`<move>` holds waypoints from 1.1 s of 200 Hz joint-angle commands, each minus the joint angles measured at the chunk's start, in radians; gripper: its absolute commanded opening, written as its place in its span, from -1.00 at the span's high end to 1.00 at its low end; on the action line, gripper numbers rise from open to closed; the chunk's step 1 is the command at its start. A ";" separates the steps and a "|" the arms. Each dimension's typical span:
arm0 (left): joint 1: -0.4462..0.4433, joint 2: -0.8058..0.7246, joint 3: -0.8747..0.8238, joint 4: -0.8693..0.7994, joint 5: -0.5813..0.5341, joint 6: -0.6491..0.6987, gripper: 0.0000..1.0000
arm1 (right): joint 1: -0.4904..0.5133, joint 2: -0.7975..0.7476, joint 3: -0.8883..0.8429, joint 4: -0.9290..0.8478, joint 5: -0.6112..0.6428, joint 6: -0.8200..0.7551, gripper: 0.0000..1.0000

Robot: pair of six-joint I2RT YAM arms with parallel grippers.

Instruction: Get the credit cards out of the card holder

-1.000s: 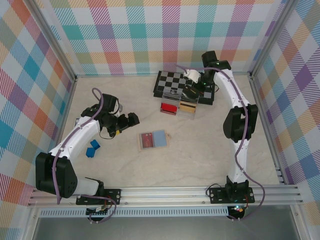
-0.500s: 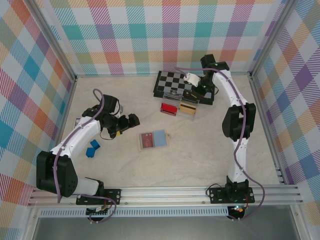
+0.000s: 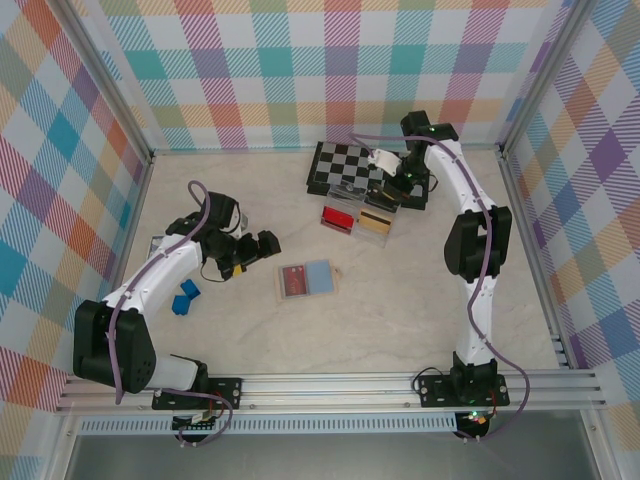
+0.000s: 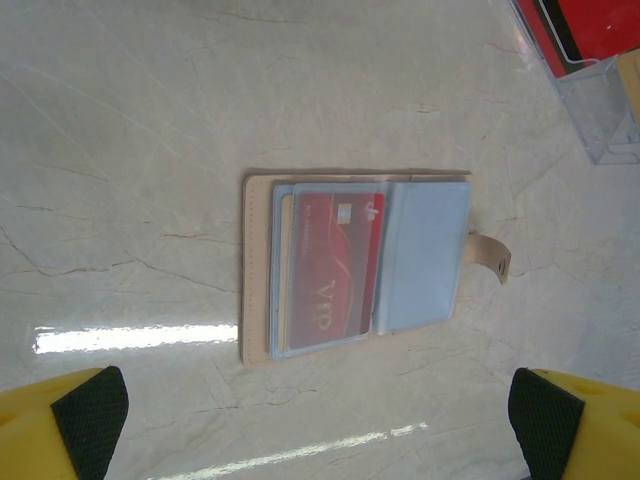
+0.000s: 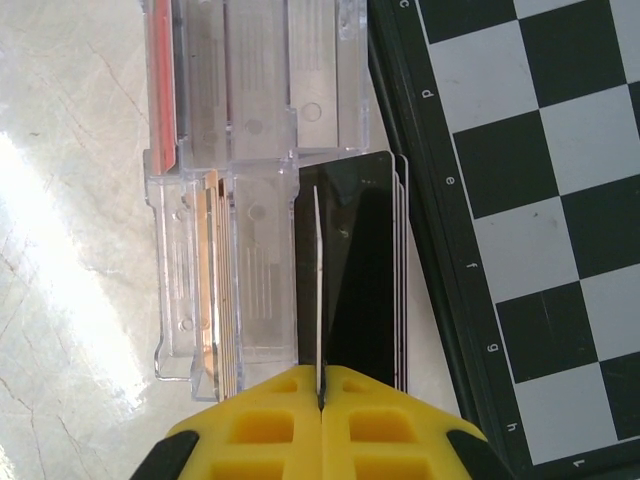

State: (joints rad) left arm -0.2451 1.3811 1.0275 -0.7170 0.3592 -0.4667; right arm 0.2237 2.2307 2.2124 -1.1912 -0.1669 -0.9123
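The light blue card holder (image 3: pixel 318 279) lies open and flat mid-table, a red credit card (image 3: pixel 294 282) tucked in its left panel. In the left wrist view the card holder (image 4: pixel 430 250) shows the red card (image 4: pixel 338 265) under a clear sleeve and a tan tab (image 4: pixel 492 255). My left gripper (image 3: pixel 255 255) stands open just left of it, fingers wide apart (image 4: pixel 320 430). My right gripper (image 3: pixel 385 190) is shut on a thin dark credit card (image 5: pixel 318 280), held edge-on (image 5: pixel 320 385) over the clear tray's dark-card slot.
A clear tray (image 3: pixel 344 198) (image 5: pixel 255 200) with red, tan and dark cards (image 5: pixel 365 270) sits against the chessboard (image 3: pixel 350 165) (image 5: pixel 520 200) at the back. Small blue pieces (image 3: pixel 185 298) lie near the left arm. Aluminium rails frame the table.
The right arm has shifted slightly over the tray, still holding the dark card. The left gripper has barely moved and stays open.
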 commanded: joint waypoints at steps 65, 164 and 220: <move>0.017 0.005 -0.022 0.022 0.035 0.001 -1.00 | 0.029 0.028 0.061 0.050 0.016 0.133 0.59; -0.004 -0.061 -0.123 0.092 0.022 -0.094 -1.00 | 0.039 -0.242 -0.164 0.218 -0.207 0.673 0.37; -0.049 -0.035 -0.165 0.157 -0.007 -0.144 -1.00 | 0.145 -0.505 -0.613 0.500 -0.137 1.148 0.26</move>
State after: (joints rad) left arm -0.2783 1.3441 0.8848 -0.6071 0.3717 -0.5724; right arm 0.3210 1.7977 1.7439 -0.8272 -0.3111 -0.0521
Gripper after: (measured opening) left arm 0.999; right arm 0.352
